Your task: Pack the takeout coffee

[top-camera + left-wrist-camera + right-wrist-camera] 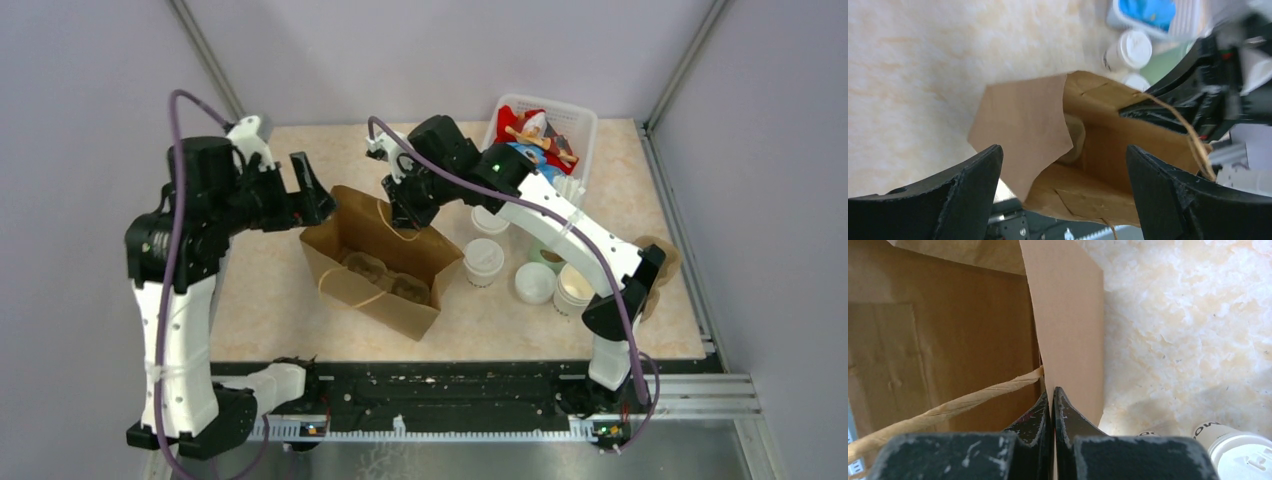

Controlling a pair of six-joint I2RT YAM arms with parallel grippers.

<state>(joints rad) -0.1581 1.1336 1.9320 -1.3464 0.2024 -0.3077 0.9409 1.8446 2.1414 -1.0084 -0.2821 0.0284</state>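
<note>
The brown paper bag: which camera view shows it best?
Top external: the whole paper bag is visible, open. The left wrist view shows only its mouth; the right wrist view the wall pinched by the right gripper, a handle and part of the inside.

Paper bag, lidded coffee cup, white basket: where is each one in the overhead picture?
paper bag (400, 312), top view, on its brown near wall.
lidded coffee cup (483, 255), top view, on its white lid.
white basket (592, 130), top view, on its right rim.

matt brown paper bag (335, 245), paper cup (483, 278) with smooth plastic lid (484, 256)
</note>
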